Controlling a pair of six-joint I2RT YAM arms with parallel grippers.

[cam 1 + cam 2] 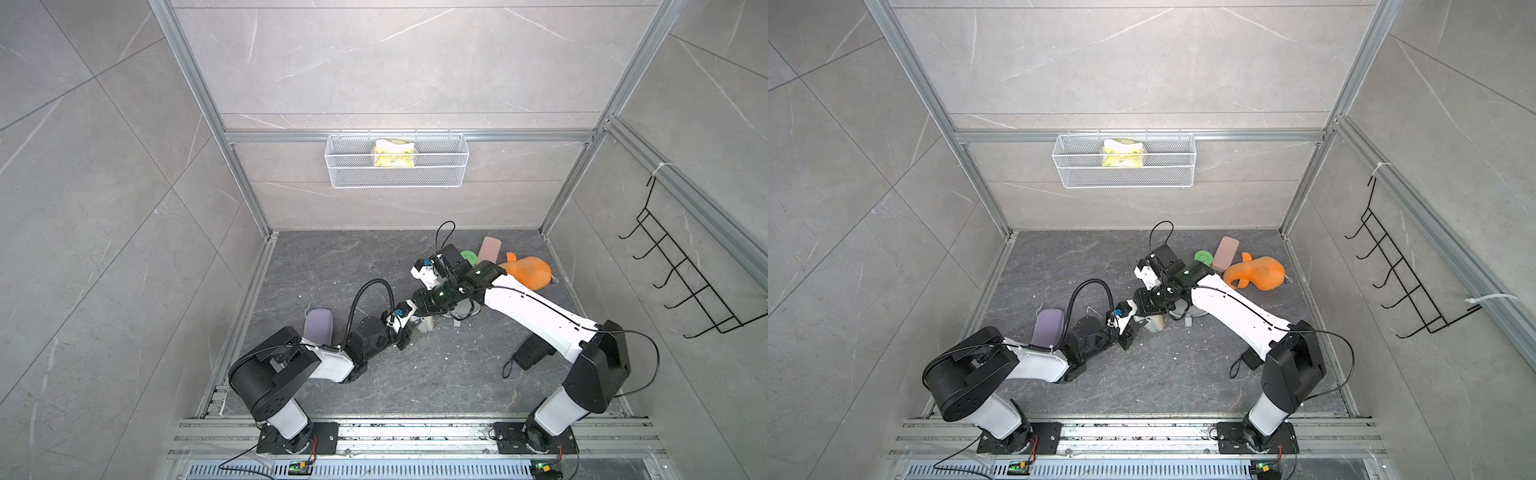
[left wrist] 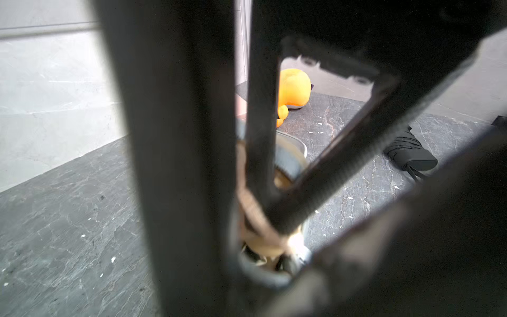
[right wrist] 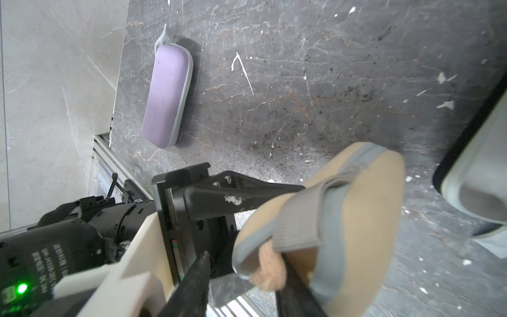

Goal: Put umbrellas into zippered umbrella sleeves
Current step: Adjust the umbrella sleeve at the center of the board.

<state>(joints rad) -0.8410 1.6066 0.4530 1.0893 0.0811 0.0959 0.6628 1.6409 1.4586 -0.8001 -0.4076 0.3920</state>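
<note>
The black umbrella point(image 1: 528, 353) lies nearest at my 2 o'clock, the lilac sleeve point(image 1: 318, 326) at 10, and at 12 my left gripper point(image 1: 411, 330) clamps the cream sleeve point(image 3: 365, 219), fabric of the cream umbrella point(image 3: 270, 270) poking from its mouth between the parted fingers of my right gripper point(image 3: 245, 257).

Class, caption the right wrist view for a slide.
Tan hard-shell zippered sleeve, peach fabric bulging from its open end; a closed lilac hard-shell sleeve lies apart on the dark stone floor.

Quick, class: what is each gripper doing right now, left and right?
Left gripper: closed on the cream sleeve.
Right gripper: open, holding nothing.
</note>
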